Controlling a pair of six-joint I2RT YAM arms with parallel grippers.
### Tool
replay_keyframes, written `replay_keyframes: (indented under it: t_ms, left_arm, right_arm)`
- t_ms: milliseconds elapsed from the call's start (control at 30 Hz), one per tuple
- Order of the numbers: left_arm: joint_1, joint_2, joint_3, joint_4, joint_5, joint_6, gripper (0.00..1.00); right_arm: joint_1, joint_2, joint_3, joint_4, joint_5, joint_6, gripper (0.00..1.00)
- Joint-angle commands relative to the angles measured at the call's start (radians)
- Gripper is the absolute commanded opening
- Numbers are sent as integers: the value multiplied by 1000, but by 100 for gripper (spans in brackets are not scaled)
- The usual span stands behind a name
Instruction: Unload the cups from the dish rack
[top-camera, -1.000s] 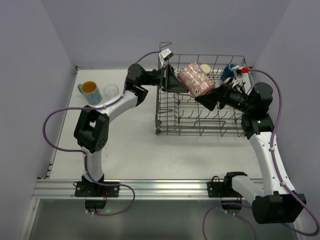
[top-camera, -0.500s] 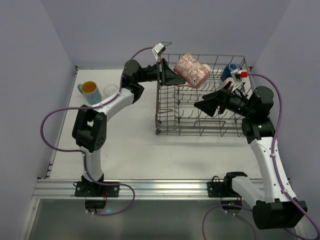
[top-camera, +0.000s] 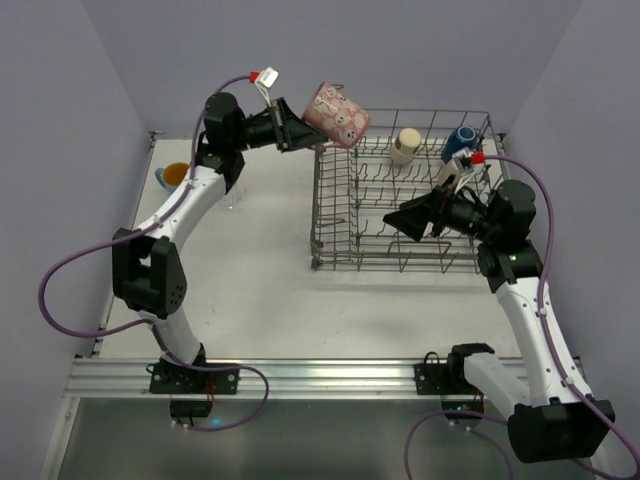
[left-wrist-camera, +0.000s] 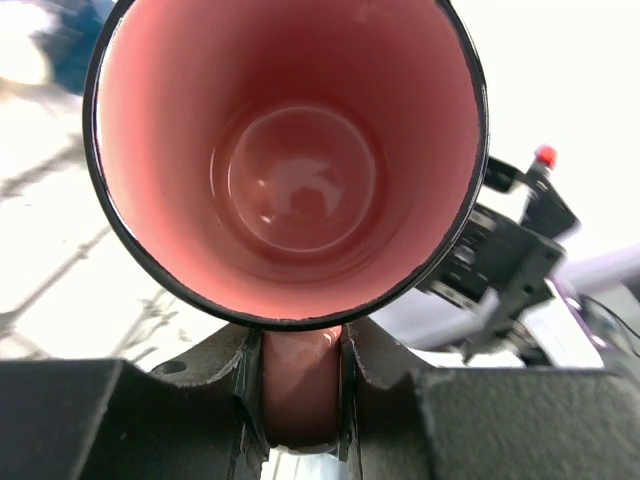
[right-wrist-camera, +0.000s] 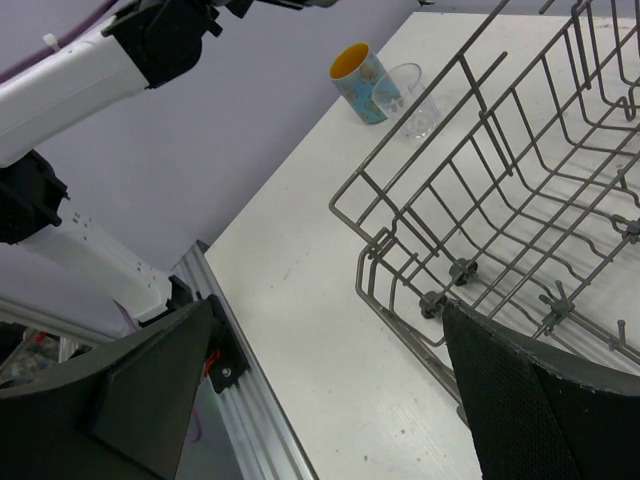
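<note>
1. Now our left gripper (left-wrist-camera: 300, 385) is clamped on the pink cup (top-camera: 336, 114), which we hold tilted in the air just above the dish rack's (top-camera: 318, 200) far-left corner.
2. Our right gripper (top-camera: 412, 217) hangs wide open over the rack, holding nothing.
3. A beige cup (top-camera: 406, 145) and a dark blue mug (top-camera: 460, 142) sit along the rack's far side.
4. At the table's (top-camera: 260, 290) far left, the light blue mug (right-wrist-camera: 362, 82) and the clear glass (right-wrist-camera: 410, 100) stand just beside each other.
</note>
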Motion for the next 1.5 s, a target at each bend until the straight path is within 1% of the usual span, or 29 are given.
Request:
replay_keyframes:
  t_ms: [0, 67, 133, 167, 200, 267, 333, 367, 400, 600, 667, 733, 767, 867, 933, 967, 1233, 1467]
  left_arm:
    - [84, -116, 91, -142, -67, 171, 0]
    - [120, -148, 91, -205, -90, 248, 0]
    - [171, -176, 106, -349, -162, 323, 0]
    - [180, -180, 127, -443, -199, 429, 0]
    - [195, -185, 154, -542, -271, 471, 0]
    - [209, -199, 155, -597, -317, 545, 0]
    - [217, -211, 148, -660, -405, 608, 0]
    - [217, -217, 143, -678, -478, 625, 0]
    - [217, -223, 134, -701, -509, 640, 0]
    - [203, -217, 16, -691, -672, 694, 0]
    - [178, -219, -36, -668, -742, 711, 0]
    - [159, -220, -82, -654, -784, 717, 0]
    - [131, -220, -95, -646, -851, 722, 0]
    - [76, -208, -127, -625, -949, 742, 0]
    - [60, -193, -130, -625, -975, 743, 0]
    - [47, -176, -132, -623, -1014, 742, 0]
    - [33, -93, -162, -595, -1129, 731, 0]
    - [33, -24, -176, -537, -1163, 736, 0]
  right_arm:
    - [20, -4, 2, -4, 36, 2, 99]
    - [29, -9, -1, 0, 42, 2, 99]
    - [35, -9, -2, -1, 51, 1, 99]
    - [41, -8, -4, 2, 53, 1, 99]
    - [41, -6, -5, 4, 56, 1, 99]
    - [47, 2, -7, 2, 62, -2, 99]
    - [50, 9, -10, 0, 70, -4, 99]
    - [52, 12, -11, 0, 73, -4, 99]
    - [53, 12, -13, 0, 76, -4, 99]
    - [58, 14, -5, -1, 91, 8, 99]
    - [58, 14, -2, -1, 103, 10, 99]
    - [58, 12, -1, -7, 119, 13, 99]
    - [58, 12, 1, -13, 126, 14, 99]
    - [60, 12, 12, -27, 163, 27, 99]
    - [58, 14, 21, -33, 192, 34, 99]
    - [60, 17, 30, -38, 200, 37, 99]
    - [58, 37, 58, -70, 264, 48, 99]
    - [58, 69, 64, -67, 289, 65, 99]
